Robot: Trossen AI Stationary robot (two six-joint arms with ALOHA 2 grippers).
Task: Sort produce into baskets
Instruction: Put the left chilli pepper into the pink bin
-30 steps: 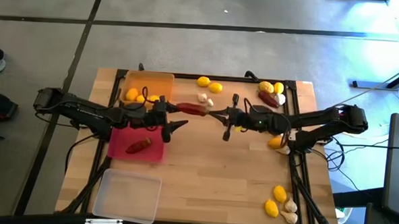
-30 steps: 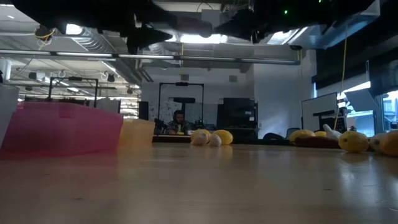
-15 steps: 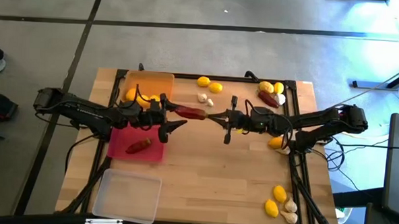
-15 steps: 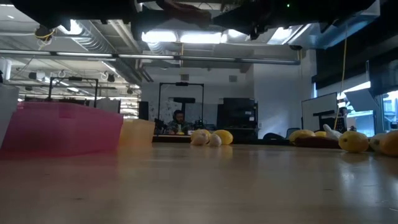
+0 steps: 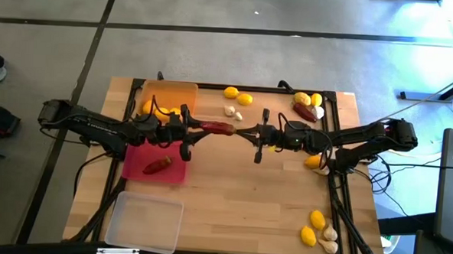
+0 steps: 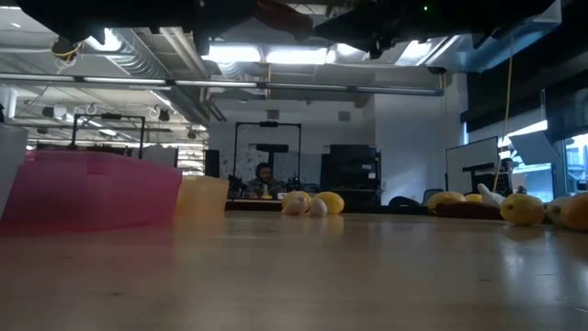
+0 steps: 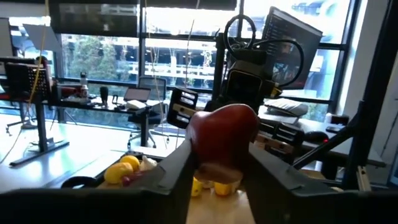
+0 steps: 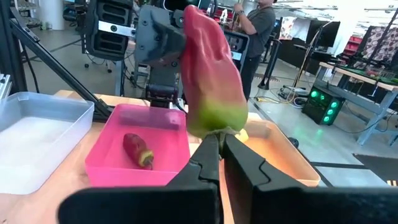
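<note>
No writing, label, brand, number or sign can be read anywhere here, on the table or in the room around it.
</note>
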